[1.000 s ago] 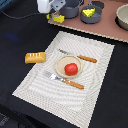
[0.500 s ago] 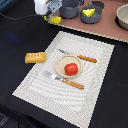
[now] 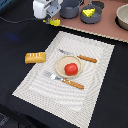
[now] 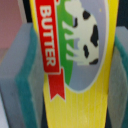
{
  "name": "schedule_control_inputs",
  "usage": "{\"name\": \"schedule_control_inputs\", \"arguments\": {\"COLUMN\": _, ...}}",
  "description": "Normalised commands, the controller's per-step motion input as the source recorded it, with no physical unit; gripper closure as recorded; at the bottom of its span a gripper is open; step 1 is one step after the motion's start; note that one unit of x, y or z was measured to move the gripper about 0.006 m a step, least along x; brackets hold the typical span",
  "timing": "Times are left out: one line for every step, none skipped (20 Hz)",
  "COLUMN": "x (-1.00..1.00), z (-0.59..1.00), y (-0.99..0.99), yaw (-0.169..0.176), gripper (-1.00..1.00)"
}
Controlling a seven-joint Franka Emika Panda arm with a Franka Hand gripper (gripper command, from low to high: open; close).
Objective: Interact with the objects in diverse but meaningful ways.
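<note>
While the jaws are clamping it from both sides, we are seeing the yellow packet (image 4: 80, 65) close up in the wrist view: a red BUTTER ribbon and a black-and-white cow on glossy yellow. Compared with a second ago, we are finding it in much the same spot, near the mat's (image 3: 100, 75) far corner. Behind it, the grey pot (image 3: 70, 9) is standing on the bench (image 3: 107, 27).

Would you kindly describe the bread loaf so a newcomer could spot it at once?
Start at the striped placemat in the middle of the dark table. Across its edge on the exterior view's left lies the bread loaf, partly on the dark surface. It is orange-brown with pale slashes, unlike the red tomato on the plate.
</note>
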Motion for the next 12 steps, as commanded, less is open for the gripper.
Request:
{"name": "schedule_control_inputs", "arguments": {"x": -0.15, "z": -0.27, "y": -0.28, "yaw": 0.000, "gripper": 1.00}}
{"name": "schedule_control_inputs", "arguments": {"x": -0.16, "z": -0.27, "y": -0.27, "yaw": 0.000, "gripper": 1.00}}
{"name": "schedule_control_inputs", "arguments": {"x": -0.16, "z": -0.27, "y": -0.27, "yaw": 0.000, "gripper": 1.00}}
{"name": "schedule_control_inputs", "arguments": {"x": -0.18, "z": -0.28, "y": -0.27, "yaw": 0.000, "gripper": 1.00}}
{"name": "schedule_control_inputs", "arguments": {"x": -0.19, "z": -0.29, "y": -0.26, "yaw": 0.000, "gripper": 1.00}}
{"name": "schedule_control_inputs", "arguments": {"x": -0.20, "z": -0.30, "y": -0.26, "yaw": 0.000, "gripper": 1.00}}
{"name": "schedule_control_inputs", "arguments": {"x": -0.19, "z": -0.29, "y": -0.26, "yaw": 0.000, "gripper": 1.00}}
{"name": "schedule_control_inputs", "arguments": {"x": -0.18, "z": -0.29, "y": -0.25, "yaw": 0.000, "gripper": 1.00}}
{"name": "schedule_control_inputs", "arguments": {"x": -0.17, "z": -0.30, "y": -0.24, "yaw": 0.000, "gripper": 1.00}}
{"name": "schedule_control_inputs", "arguments": {"x": -0.15, "z": -0.29, "y": -0.25, "yaw": 0.000, "gripper": 1.00}}
{"name": "schedule_control_inputs", "arguments": {"x": -0.16, "z": -0.31, "y": -0.24, "yaw": 0.000, "gripper": 1.00}}
{"name": "schedule_control_inputs", "arguments": {"x": -0.15, "z": -0.30, "y": -0.22, "yaw": 0.000, "gripper": 1.00}}
